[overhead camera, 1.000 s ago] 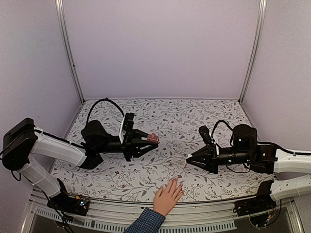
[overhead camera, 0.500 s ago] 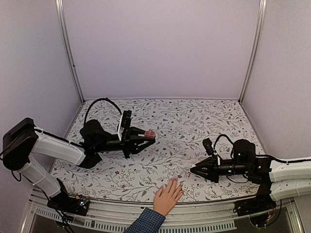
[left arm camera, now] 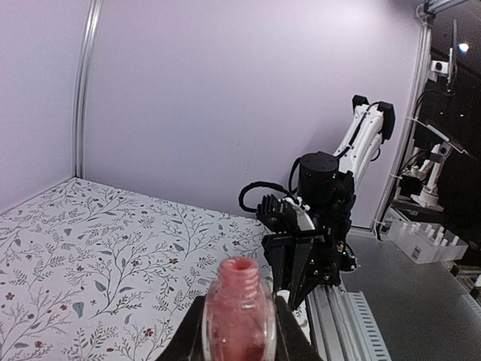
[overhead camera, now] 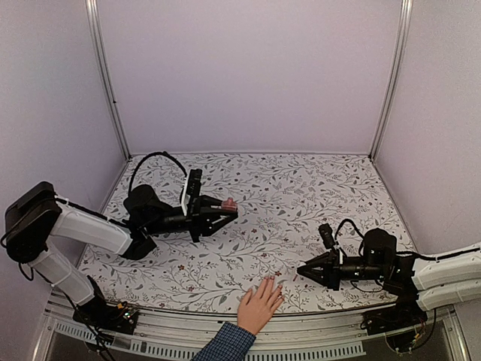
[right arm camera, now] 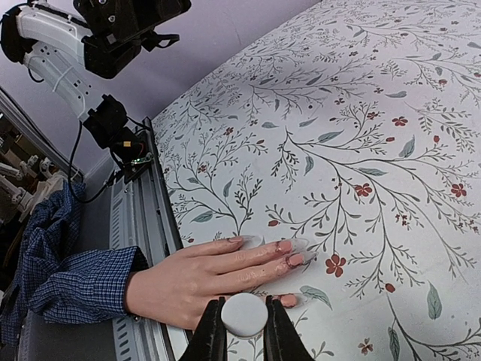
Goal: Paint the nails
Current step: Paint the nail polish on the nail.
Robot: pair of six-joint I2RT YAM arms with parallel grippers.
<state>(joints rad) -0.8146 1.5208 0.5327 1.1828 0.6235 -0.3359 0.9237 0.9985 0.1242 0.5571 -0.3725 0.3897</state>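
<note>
Near the nails [right arm camera: 295, 259], your right jaws, clenched on the white cap [right arm camera: 244, 314], have dropped lower. Your left jaws grip the pink bottle [left arm camera: 239, 312].

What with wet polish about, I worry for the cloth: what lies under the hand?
The hand lies flat on the floral cloth, its wrist over the grey edge rail. What lies right beneath palm and fingers is hidden.
</note>
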